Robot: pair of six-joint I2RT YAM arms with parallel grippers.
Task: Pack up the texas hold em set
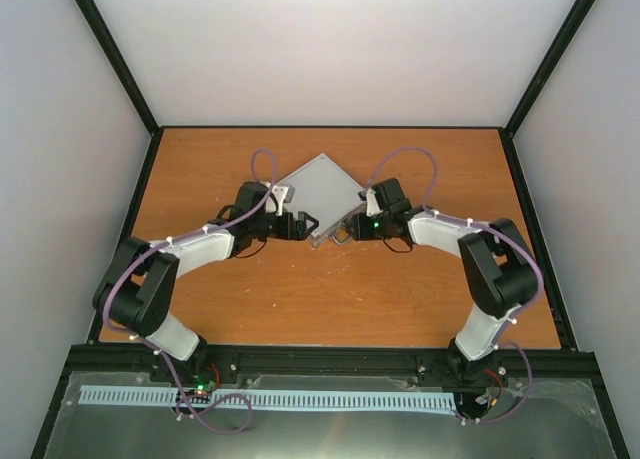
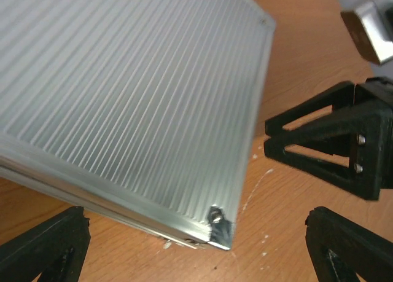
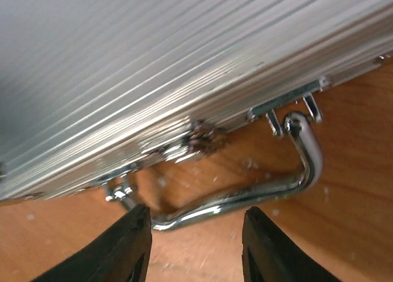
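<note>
closed case (image 1: 318, 191) mid-frame on worktop (image 1: 330, 299); left claw (image 1: 306, 224) wide open, empty, by its lower corner; right claw (image 1: 346, 229) parted, empty, beside the handle (image 3: 245, 196).

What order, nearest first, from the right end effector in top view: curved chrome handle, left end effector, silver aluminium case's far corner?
1. Curved chrome handle, at the right end effector.
2. Left end effector, to its left.
3. Silver aluminium case's far corner, rearward.

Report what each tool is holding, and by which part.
Nothing is held. The left tool stands open at a corner of the closed case; the right tool is open just short of the handle, not gripping it.
</note>
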